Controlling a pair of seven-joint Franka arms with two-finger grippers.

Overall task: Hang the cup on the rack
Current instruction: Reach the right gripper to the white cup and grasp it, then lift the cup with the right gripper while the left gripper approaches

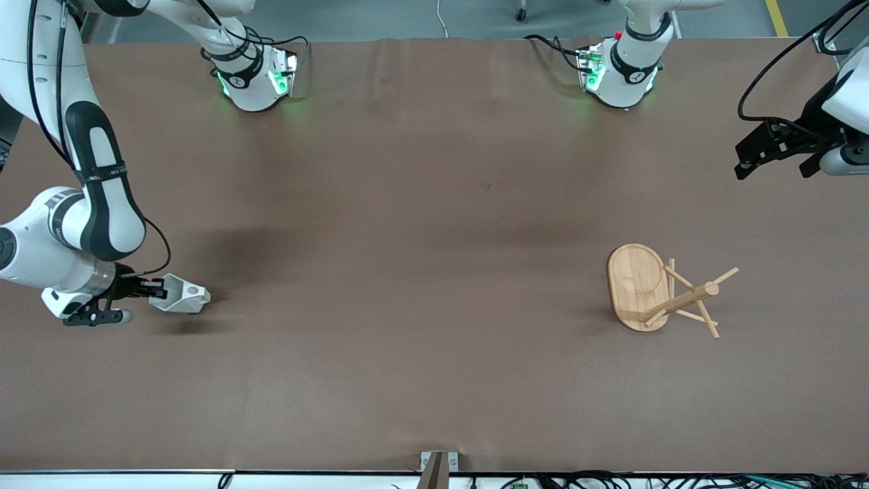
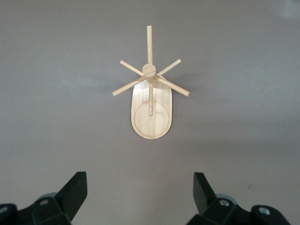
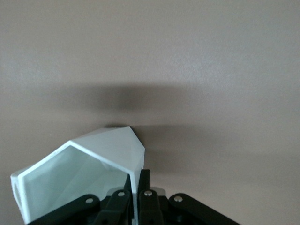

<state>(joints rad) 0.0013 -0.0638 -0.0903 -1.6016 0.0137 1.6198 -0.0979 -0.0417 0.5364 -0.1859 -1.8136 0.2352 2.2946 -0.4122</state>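
While right gripper (image 1: 155, 290) clamps cup (image 1: 182, 295) rim, left gripper (image 2: 140, 197) waits apart over rack (image 1: 637, 285); you lift next, I judge.

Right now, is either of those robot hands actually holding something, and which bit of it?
Yes: the right gripper is shut on the cup, pinching its rim wall. The left gripper is open and holds nothing.

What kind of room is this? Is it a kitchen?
Probably a robot lab, not a kitchen: two robot arms bolted to a plain brown table, cables along its edge, and just a white cup and a bamboo rack for practice.
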